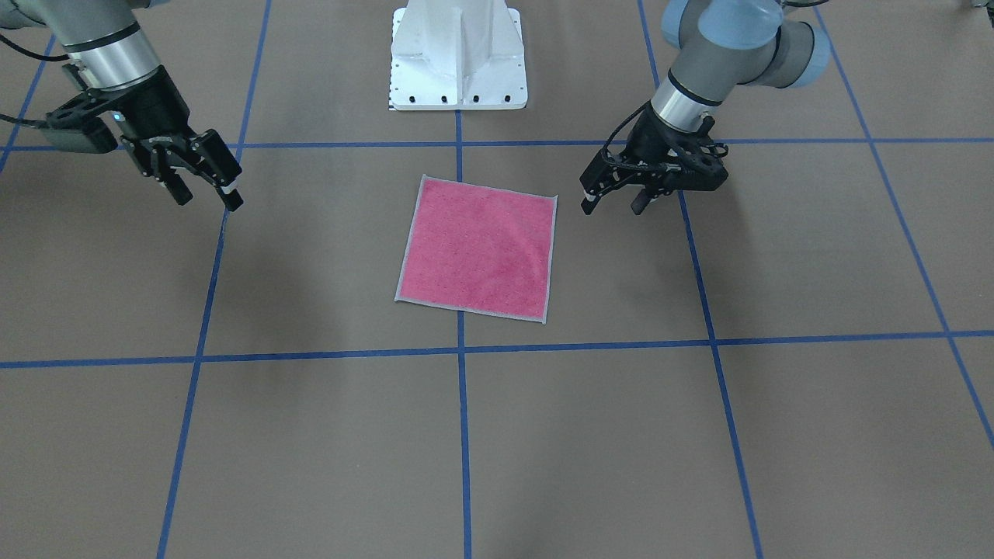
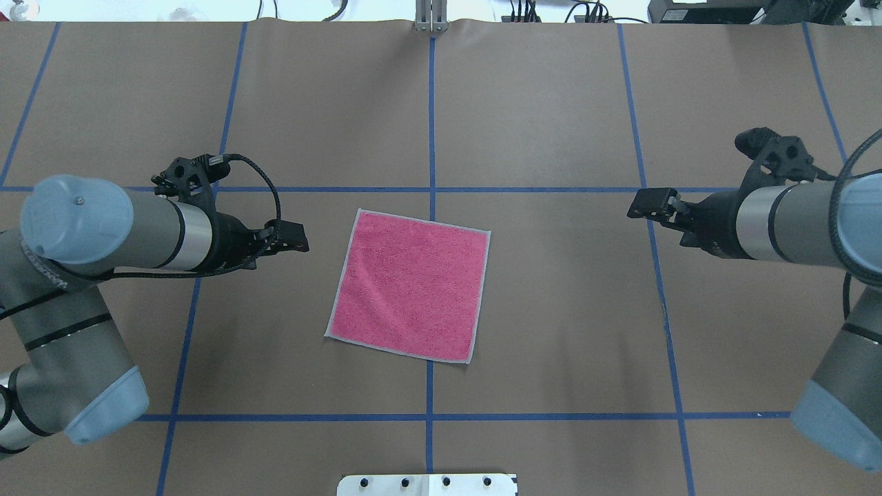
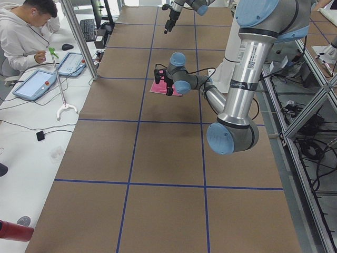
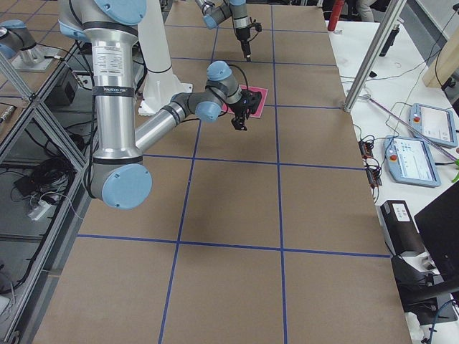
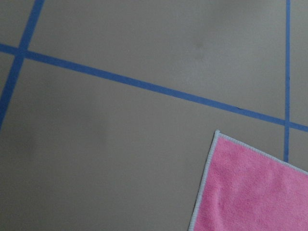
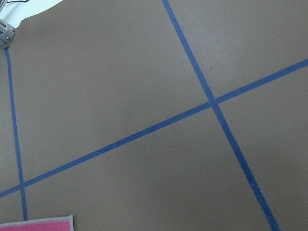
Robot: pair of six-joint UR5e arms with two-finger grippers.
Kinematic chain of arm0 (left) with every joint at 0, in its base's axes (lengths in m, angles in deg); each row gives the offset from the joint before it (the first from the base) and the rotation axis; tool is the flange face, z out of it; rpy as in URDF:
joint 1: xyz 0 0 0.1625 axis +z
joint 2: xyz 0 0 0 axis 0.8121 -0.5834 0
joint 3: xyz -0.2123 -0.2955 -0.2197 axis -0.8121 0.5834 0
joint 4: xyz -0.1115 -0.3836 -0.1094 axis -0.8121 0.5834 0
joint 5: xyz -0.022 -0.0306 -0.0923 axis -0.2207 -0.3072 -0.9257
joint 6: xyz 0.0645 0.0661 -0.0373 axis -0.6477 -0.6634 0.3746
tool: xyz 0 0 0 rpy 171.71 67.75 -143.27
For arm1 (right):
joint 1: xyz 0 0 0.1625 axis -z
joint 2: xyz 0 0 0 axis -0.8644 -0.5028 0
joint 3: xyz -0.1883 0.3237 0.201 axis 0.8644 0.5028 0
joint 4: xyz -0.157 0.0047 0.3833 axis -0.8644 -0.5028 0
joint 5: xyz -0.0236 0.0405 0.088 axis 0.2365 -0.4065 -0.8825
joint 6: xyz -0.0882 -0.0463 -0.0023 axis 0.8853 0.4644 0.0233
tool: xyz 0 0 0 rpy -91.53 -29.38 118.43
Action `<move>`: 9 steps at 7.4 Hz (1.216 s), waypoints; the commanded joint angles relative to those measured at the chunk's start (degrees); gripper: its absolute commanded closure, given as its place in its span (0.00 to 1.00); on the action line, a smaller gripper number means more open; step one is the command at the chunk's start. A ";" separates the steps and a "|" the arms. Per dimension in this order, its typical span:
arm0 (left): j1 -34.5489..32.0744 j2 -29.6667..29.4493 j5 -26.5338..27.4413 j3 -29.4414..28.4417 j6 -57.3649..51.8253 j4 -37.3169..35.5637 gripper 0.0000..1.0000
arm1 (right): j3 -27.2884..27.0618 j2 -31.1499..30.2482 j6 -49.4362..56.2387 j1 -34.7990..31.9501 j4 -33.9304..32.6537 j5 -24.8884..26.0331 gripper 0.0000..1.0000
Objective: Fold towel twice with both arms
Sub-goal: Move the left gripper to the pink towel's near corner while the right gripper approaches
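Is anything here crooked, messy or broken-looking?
Only slightly: the towel lies flat, pink side up, but turned a little against the blue tape lines. The left gripper and right gripper hang open, off the cloth. No spill or damage shows.

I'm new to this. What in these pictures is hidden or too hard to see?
Underside of the towel: flat against the table in every view.
Wrist views: only a towel corner shows; the frame edge cuts off the rest, and no jaws appear.
Side views: the left gripper and right gripper each cover part of the towel.
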 commanded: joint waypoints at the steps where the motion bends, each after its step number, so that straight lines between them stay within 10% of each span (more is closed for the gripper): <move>1: 6.10 -0.14 5.97 -0.77 4.07 1.85 0.00 | -1.26 0.49 -9.89 8.81 0.00 9.26 0.03; 4: 12.62 -0.75 12.57 -2.44 9.78 1.95 0.09 | -1.26 1.46 -18.10 17.09 0.09 19.30 0.04; 6: 14.12 -2.41 14.95 -4.46 10.41 1.95 0.23 | -1.26 1.55 -18.29 17.54 0.09 19.49 0.03; 7: 14.12 -2.69 14.87 -4.73 10.41 1.95 0.47 | -1.26 1.63 -18.29 17.54 0.09 19.58 0.03; 9: 14.21 -2.08 14.87 -4.73 10.24 1.86 0.48 | -1.26 1.55 -18.29 17.54 0.00 19.93 0.02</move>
